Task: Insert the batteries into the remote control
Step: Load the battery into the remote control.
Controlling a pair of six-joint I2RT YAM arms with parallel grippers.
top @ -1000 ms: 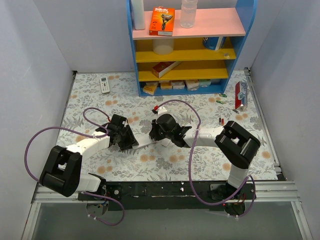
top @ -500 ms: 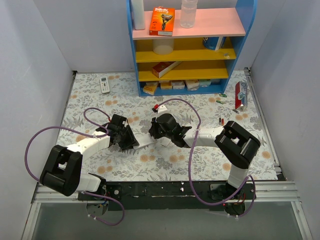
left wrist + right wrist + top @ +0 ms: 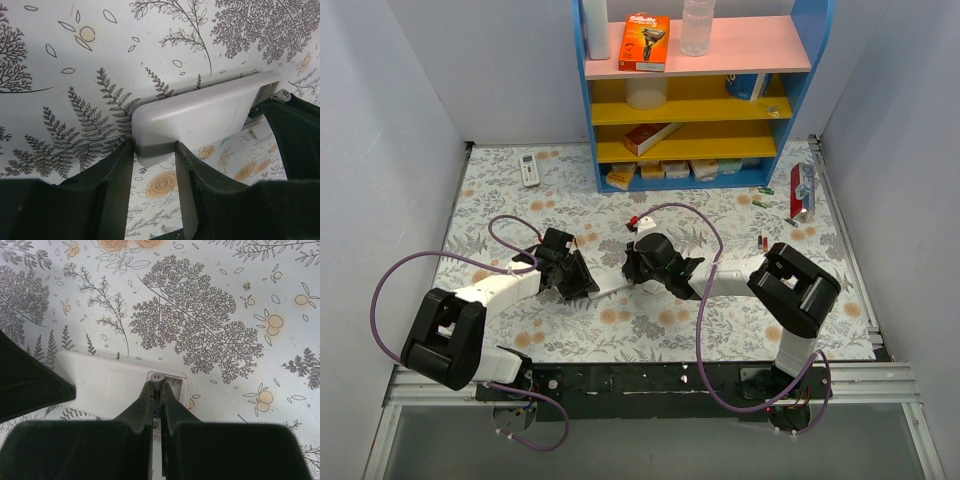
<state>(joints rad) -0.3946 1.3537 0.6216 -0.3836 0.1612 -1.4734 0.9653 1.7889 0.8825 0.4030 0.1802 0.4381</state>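
The remote control is a plain white bar lying back up on the floral table, with its battery compartment open at one end. My left gripper is shut on the remote's other end, one finger on each long side. It shows in the top view left of centre. My right gripper is shut on a slim battery, whose metal end sticks out over the open compartment. In the top view the right gripper sits at the remote's right end. Two red batteries lie at the right.
A small white remote with buttons lies at the far left. A blue shelf unit with boxes stands at the back. A red blister pack and small green bits lie at the far right. The small red and white piece at the right gripper is its own camera mount and cable plug.
My right gripper has shifted slightly nearer and lower over the remote's end. The left gripper and the remote have not moved.
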